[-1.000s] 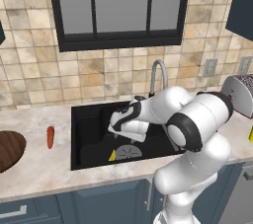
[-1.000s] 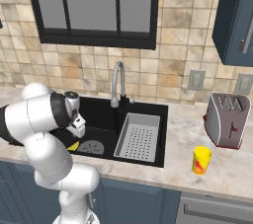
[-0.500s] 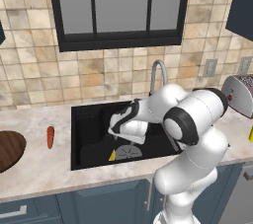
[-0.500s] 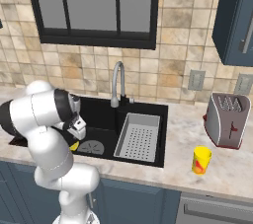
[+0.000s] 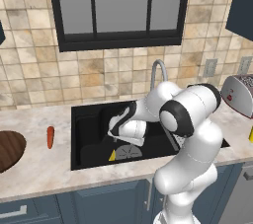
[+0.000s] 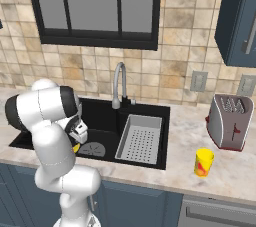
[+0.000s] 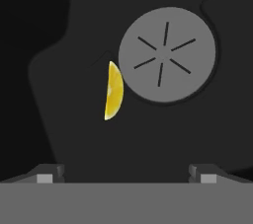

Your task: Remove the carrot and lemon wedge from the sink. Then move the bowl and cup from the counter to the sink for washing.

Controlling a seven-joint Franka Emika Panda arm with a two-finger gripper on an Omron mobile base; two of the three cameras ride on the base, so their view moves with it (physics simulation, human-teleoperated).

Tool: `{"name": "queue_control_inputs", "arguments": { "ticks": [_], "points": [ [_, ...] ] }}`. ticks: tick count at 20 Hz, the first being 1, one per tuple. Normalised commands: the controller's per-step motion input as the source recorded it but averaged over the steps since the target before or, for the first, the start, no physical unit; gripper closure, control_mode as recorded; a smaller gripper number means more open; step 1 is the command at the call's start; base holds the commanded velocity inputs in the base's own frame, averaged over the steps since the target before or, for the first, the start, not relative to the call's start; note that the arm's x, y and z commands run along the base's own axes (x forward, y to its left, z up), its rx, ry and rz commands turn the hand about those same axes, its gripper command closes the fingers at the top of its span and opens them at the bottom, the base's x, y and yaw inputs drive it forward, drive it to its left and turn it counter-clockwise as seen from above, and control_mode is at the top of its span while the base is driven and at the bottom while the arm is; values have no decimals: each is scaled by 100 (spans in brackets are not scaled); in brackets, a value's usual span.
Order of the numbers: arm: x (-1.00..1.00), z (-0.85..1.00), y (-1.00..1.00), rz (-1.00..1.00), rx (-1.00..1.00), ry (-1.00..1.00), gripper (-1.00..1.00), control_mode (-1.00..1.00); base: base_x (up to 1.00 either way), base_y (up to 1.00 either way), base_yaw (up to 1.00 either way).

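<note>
Hand view showed the lemon wedge [image 7: 113, 91] on the sink [image 7: 59, 119] floor, touching the drain [image 7: 167, 54] rim, with the gripper [image 7: 126, 172] spread wide and empty (the left base view alone showed the carrot [image 5: 50, 137] on the counter [image 5: 44, 168], left of the sink).

Silver two-slot toaster [image 6: 229, 122] standing right, below grey wall outlets [image 6: 199, 81]. Black-framed window [image 6: 95, 8] set in beige tiled backsplash [image 6: 182, 51].
</note>
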Motion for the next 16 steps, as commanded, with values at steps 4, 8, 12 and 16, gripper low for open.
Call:
{"name": "queue_control_inputs", "arguments": {
  "ticks": [4, 8, 12, 16],
  "points": [
    [9, -16, 3, 0, 0, 4, -100, -100, 0, 0, 0],
    [9, -18, 6, 0, 0, 2, -100, -100, 0, 0, 0],
    [10, -21, 6, 0, 0, 1, -100, -100, 0, 0, 0],
    [15, -19, 9, 0, 0, 0, -100, -100, 0, 0, 0]
  ]
}}
